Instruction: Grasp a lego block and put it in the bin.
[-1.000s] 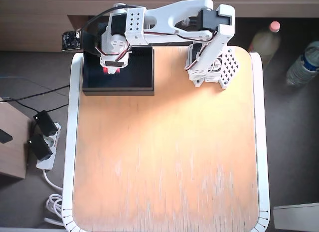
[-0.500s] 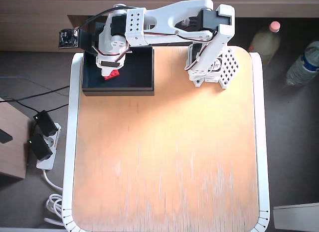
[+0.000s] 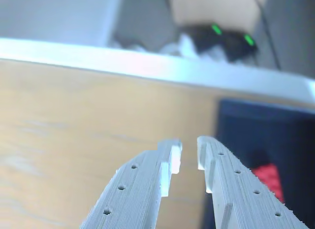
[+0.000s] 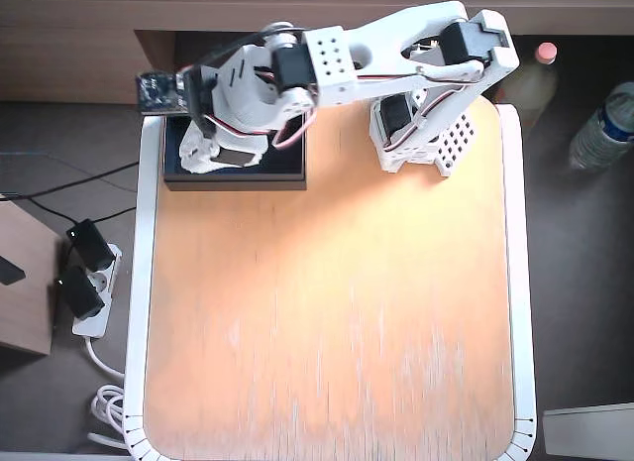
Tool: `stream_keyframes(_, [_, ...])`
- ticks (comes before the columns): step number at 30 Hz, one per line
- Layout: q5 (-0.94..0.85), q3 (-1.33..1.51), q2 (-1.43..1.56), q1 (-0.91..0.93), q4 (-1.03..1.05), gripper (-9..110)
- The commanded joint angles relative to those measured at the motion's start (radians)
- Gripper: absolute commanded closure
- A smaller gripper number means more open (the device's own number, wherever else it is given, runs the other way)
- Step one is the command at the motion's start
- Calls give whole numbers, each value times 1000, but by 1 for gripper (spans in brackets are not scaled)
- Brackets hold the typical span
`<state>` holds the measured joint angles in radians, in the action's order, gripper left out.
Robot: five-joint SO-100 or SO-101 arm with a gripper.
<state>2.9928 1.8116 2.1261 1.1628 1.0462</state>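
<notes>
In the wrist view my gripper (image 3: 188, 152) shows two white fingers with a narrow gap and nothing between them. It hangs beside the black bin (image 3: 256, 125), whose dark interior is at the right. The red lego block (image 3: 269, 179) lies inside the bin, partly hidden behind my right finger (image 3: 231, 184). In the overhead view the arm reaches from its base to the table's far-left corner, and the gripper (image 4: 203, 156) is over the bin (image 4: 284, 162). The block is hidden there under the gripper.
The wooden table (image 4: 337, 312) has a white rim. The arm's base (image 4: 421, 134) stands at the far right of the table. Two bottles (image 4: 535, 79) stand off the table at the right. A power strip (image 4: 84, 278) and cables lie on the floor at the left.
</notes>
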Motion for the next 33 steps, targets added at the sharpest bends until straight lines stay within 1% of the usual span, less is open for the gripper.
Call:
stream_keyframes(1, [-8,-117,158,-121,11,101])
stream_keyframes(7, [-52,-115,296,-397,60,101])
stream_keyframes(12, [-61,-106,387,-623,158,101])
stream_keyframes(15, [-26,3,482,-749,156,101])
stream_keyframes(21, [43,318,692,-985,152,101])
stream_keyframes(24, [58,476,764,-1058,124,101])
stream_keyframes(28, [87,673,825,-1104,51,101])
stream_keyframes(33, [91,844,919,-1160,28,101])
